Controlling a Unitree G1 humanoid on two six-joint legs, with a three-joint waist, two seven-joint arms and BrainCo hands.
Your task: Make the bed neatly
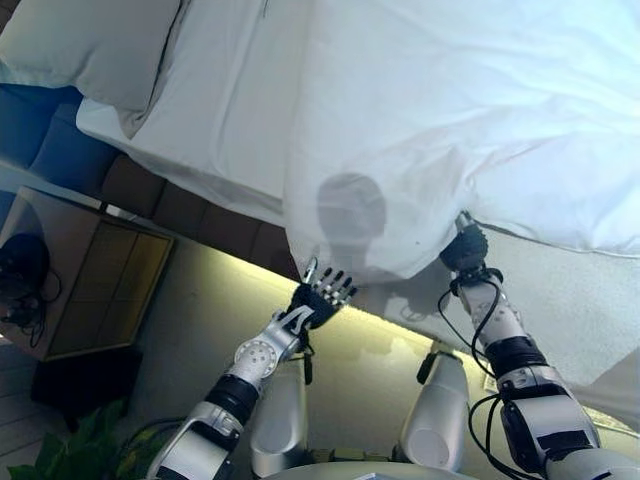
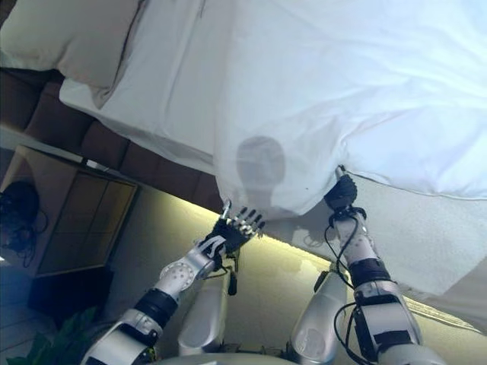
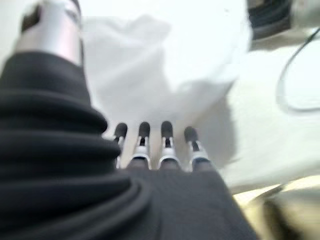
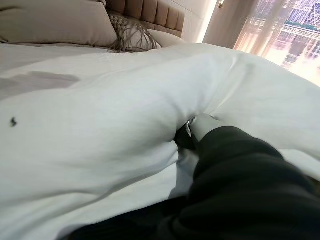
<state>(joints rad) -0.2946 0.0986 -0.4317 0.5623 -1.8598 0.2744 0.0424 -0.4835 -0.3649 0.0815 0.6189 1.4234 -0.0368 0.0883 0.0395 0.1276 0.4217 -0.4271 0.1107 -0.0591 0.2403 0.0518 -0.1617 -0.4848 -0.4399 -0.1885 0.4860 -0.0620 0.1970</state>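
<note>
A white duvet lies rumpled on the bed, and its near corner hangs over the bed's side. My left hand is open with straight fingers, just below that hanging corner and apart from it. My right hand is up against the duvet's lower edge, to the right of the corner. In the right wrist view it is pushed into a fold of the duvet. A white sheet shows bare at the left, beside a beige pillow.
The padded brown bed base runs below the sheet. A wooden nightstand with a dark object stands at the left, with a green plant in front of it. A tufted headboard and a curtained window show past the bed.
</note>
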